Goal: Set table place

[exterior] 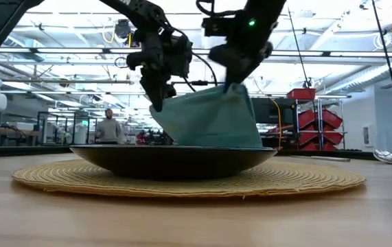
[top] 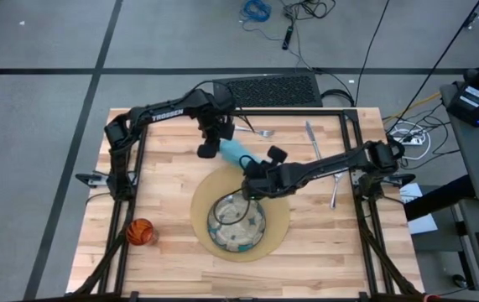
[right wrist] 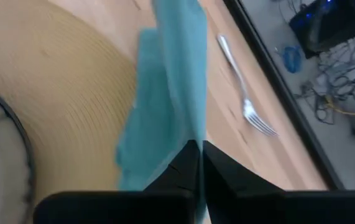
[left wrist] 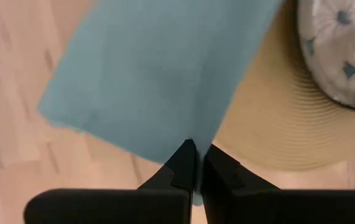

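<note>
A light-blue cloth napkin (exterior: pixel 209 118) hangs between my two grippers, just beyond the far rim of the greenish patterned plate (top: pixel 236 223), which sits on the round tan mat (top: pixel 210 186). My left gripper (top: pixel 210 148) is shut on the napkin's left end. My right gripper (top: pixel 252 168) is shut on its right end, above the mat's far edge. A fork (top: pixel 261 132) lies at the table's far edge. A knife (top: pixel 312 139) and a spoon (top: pixel 335 190) lie on the right. A small orange cup (top: pixel 140 231) stands at the near left. My left gripper pinches the napkin's edge (left wrist: pixel 193 138) between its two shut fingers, coming steeply from above. The cloth spreads away below the fingers (left wrist: pixel 180 163); its lower edge is hidden behind the plate in the low view. My right gripper pinches the napkin's upper right corner (exterior: pixel 235 86) between its two shut fingers (right wrist: pixel 186 160), slanting down from the table's right. The cloth (right wrist: pixel 171 93) falls away from the fingers in a loose fold, higher at this end than at the left one.
Black frame bars (top: pixel 134 172) run along the table's left and right sides and across the far edge. Bare planks (top: pixel 323 252) lie near right of the mat. Beyond the far edge lie a black grille and cables on the floor.
</note>
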You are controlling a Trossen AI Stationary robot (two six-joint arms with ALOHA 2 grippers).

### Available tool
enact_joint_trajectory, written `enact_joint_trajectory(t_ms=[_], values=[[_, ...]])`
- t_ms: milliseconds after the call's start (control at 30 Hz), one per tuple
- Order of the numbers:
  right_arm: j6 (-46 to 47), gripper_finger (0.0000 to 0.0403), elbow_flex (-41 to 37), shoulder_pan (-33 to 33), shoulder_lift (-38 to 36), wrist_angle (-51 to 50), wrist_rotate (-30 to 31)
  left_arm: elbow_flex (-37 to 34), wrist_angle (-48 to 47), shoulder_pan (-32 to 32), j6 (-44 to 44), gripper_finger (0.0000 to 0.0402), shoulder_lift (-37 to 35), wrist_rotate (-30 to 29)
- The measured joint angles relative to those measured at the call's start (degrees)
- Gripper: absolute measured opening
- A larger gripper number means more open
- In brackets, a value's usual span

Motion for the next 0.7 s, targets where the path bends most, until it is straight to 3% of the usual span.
enact_joint_trajectory(t_ms=[233, 467, 600, 700], values=[[-3.6, 0.0, 0.0, -1.9, -5.5, -6.2, 6.9, 1.2, 4.8, -2.2, -0.1, 0.0, -2.1, -1.3], [-12.3, 0.0, 0.0, -7.1, -13.4, -4.4, 7.3, 9.2, 4.1, -2.0, -1.5, 0.0, -8.5, -2.1], [-20.1, 0.0, 0.0, -10.5, -18.1, 0.4, 2.9, 13.4, 3.8, -2.0, -3.1, 0.0, -12.6, -3.0], [-20.2, 0.0, 0.0, -12.3, -19.9, 2.7, -5.4, 14.5, 3.9, -2.0, -6.6, 0.0, -14.6, -3.0]])
